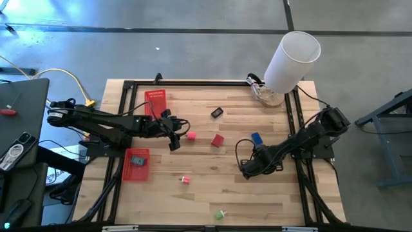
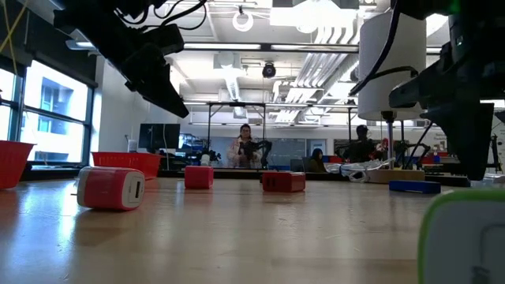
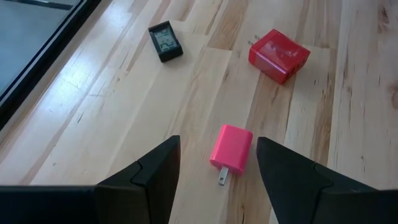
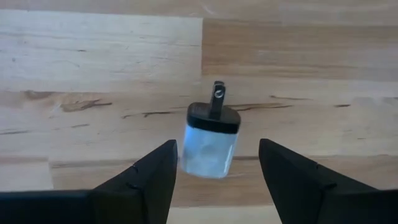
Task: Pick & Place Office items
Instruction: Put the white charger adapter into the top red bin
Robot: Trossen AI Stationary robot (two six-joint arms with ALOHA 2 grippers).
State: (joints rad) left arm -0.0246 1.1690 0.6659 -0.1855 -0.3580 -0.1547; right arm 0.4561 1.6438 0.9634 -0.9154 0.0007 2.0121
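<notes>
My left gripper (image 1: 177, 133) is open over the table's middle. In the left wrist view (image 3: 219, 142) a pink plug-like piece (image 3: 231, 149) lies flat on the wood between its fingers, untouched, with its prongs toward the gripper. Beyond it lie a red block (image 3: 280, 55) and a black piece (image 3: 165, 42). My right gripper (image 1: 246, 171) is open, pointing down right of centre. Its wrist view (image 4: 218, 144) shows a pale white-blue plug with a black end (image 4: 211, 140) on the table between the fingers. A blue piece (image 1: 256, 138) lies beside that arm.
Two red mesh baskets sit on the left, one (image 1: 155, 103) at the far side and one (image 1: 136, 166) nearer holding a teal piece (image 1: 137, 159). A pink-white piece (image 1: 185, 180) and a green one (image 1: 221, 214) lie near the front edge. The big white cylinder (image 1: 293, 61) stands at the far right corner.
</notes>
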